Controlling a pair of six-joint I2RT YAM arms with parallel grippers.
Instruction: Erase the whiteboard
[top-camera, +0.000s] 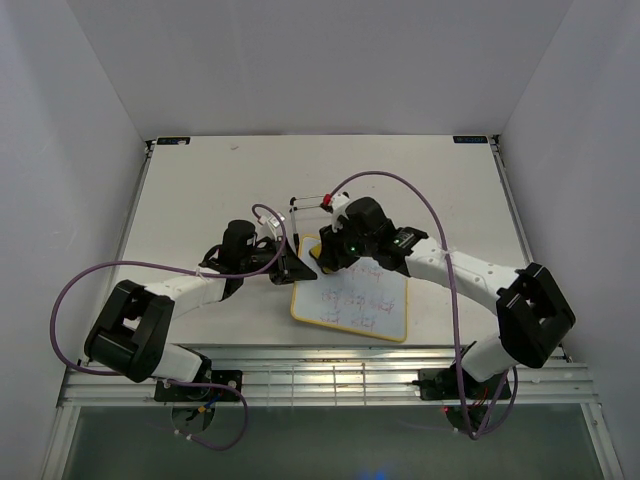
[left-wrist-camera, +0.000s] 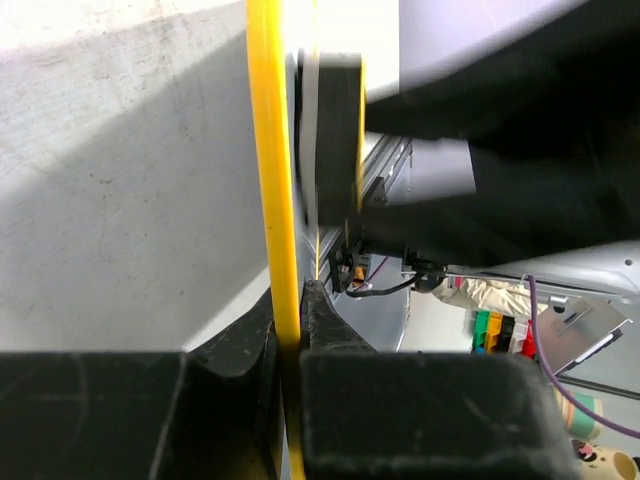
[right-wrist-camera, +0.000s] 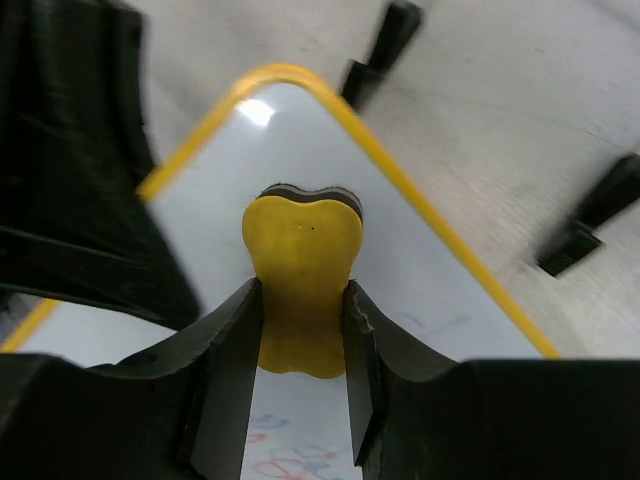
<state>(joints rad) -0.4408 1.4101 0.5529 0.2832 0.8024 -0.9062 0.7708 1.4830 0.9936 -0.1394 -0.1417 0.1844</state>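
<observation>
Fingers (left-wrist-camera: 240, 350) of the left gripper (left-wrist-camera: 292, 308) were clamped on the yellow left edge of the whiteboard (left-wrist-camera: 268, 150). Right gripper (right-wrist-camera: 300, 292) was pinched tight on a yellow eraser (right-wrist-camera: 303, 235), pressed to the board's far-left corner. Board lay mid-bench, close to the near edge, with open bench toward both far corners. The right wrist view and the top view showed the eraser. The top view showed scribbles (top-camera: 355, 298) across the board's near half.

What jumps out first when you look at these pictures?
The yellow eraser, pinched in the right claw, sits against the whiteboard near one corner. The left claw grips the board's yellow edge at mid-table. Pink-blue scribbles cover the part of the board nearer the arm bases.
</observation>
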